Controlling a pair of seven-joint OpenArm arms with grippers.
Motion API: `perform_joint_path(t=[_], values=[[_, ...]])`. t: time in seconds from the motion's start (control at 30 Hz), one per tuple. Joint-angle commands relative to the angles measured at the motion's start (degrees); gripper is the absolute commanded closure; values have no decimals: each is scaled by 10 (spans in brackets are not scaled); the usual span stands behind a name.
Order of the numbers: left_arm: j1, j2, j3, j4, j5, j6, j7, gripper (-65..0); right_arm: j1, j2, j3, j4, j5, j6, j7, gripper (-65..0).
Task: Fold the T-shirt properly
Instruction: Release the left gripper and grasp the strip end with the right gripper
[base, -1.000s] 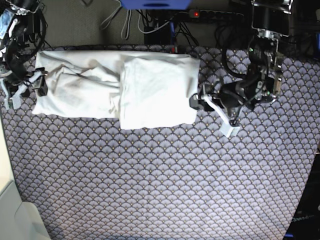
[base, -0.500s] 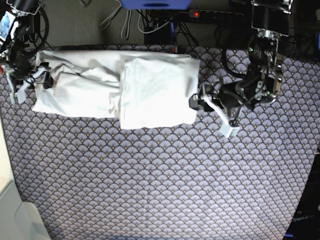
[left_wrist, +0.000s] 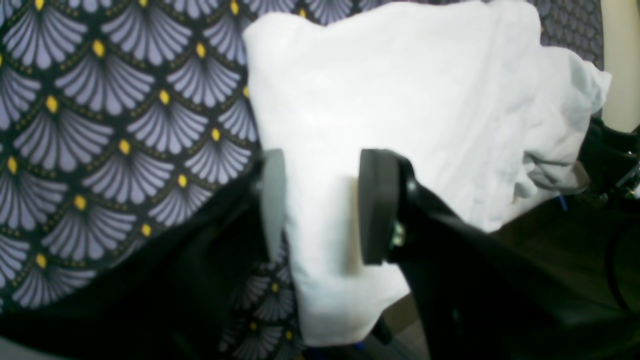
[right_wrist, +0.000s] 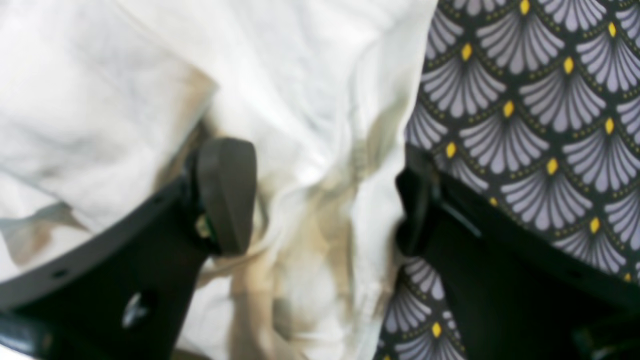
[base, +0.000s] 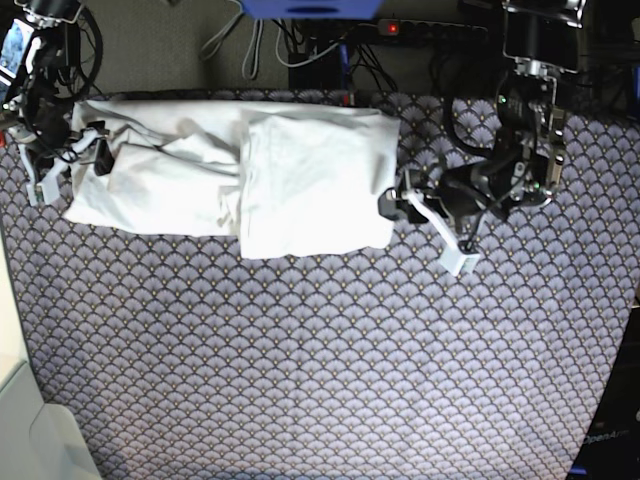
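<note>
The white T-shirt (base: 230, 175) lies partly folded along the far side of the patterned tablecloth (base: 320, 350), its right half a neat doubled panel and its left half rumpled. My right gripper (base: 70, 170) stands open at the shirt's left end; in the right wrist view the creased edge of the T-shirt (right_wrist: 310, 125) lies between that gripper's (right_wrist: 320, 200) wide-spread fingers. My left gripper (base: 398, 203) is at the shirt's right edge. In the left wrist view it (left_wrist: 325, 202) is open, straddling a flat strip of the T-shirt (left_wrist: 400, 90) near a corner.
A power strip (base: 430, 28), cables and a blue object (base: 310, 8) lie past the table's far edge. A white surface (base: 25, 430) borders the lower left corner. The patterned cloth spreads across the whole near half of the table.
My right gripper has moved toward the far side and inward over the shirt's left end, shifting the cloth there slightly. The left arm has not moved.
</note>
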Motion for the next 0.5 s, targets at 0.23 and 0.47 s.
perform_joint_path(t=[0.23,0.47], values=[[-9,-4,-3,11,-10,-2,-5,-239,3,-14,-1,5,1,3,-44,-343],[-9,-4,-3,11,-12,-2,-5,-238,9,-18,-1,6,1,3,-56,-48]])
